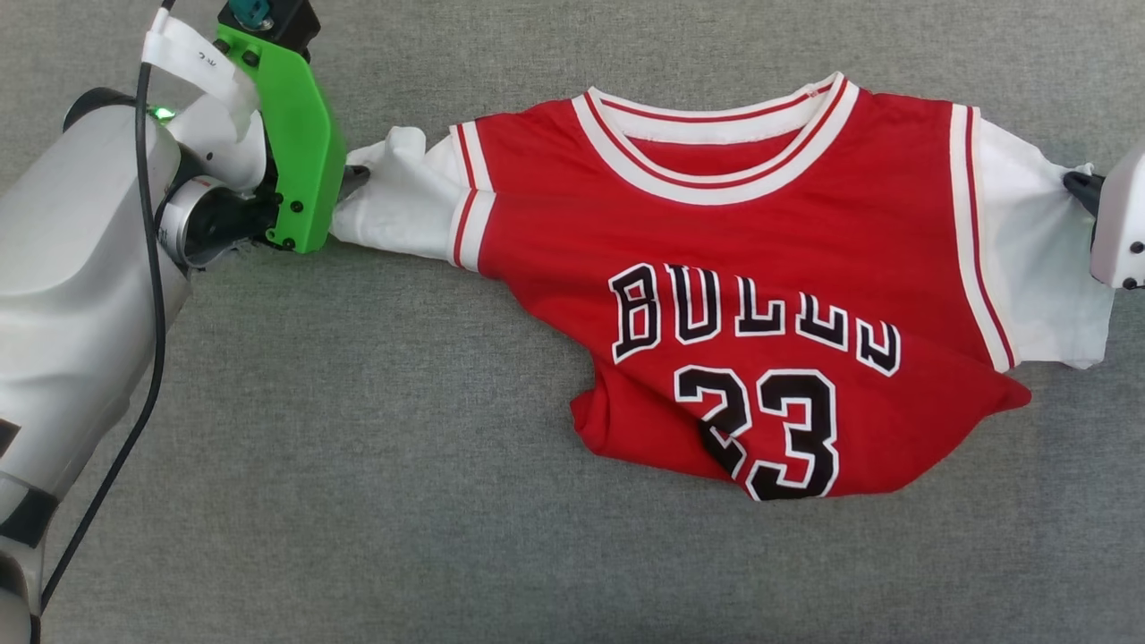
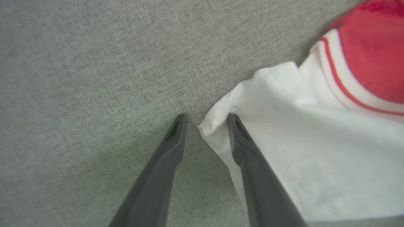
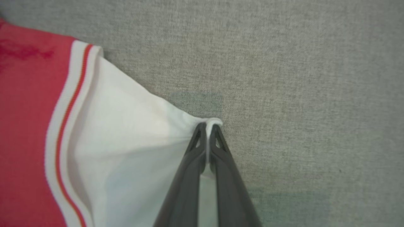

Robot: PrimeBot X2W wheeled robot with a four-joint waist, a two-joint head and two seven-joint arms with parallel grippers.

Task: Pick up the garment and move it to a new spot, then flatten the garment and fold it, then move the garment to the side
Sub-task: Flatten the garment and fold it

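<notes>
Sleeve cloth sits pinched between the clenched tips of the right end effector [image 3: 208,127], whose body is cut off at the head view's edge. The left end effector [image 2: 205,121] stands released, parted jaws straddling the other white sleeve's corner. Between them the garment [image 1: 742,250], soft red jersey, lies rumpled on the grey woven desk [image 1: 358,501], its lower print creased.

1. This looks like a robot test room, a kind of lab.
2. The work lies on a flat top covered in grey cloth [image 1: 358,537].
3. A big pale robot arm [image 1: 72,295] with a bright green part [image 1: 300,134] leans over the left edge of the top.
4. A loose black cable [image 1: 159,349] and a paper tag [image 1: 192,58] hang on that arm.
</notes>
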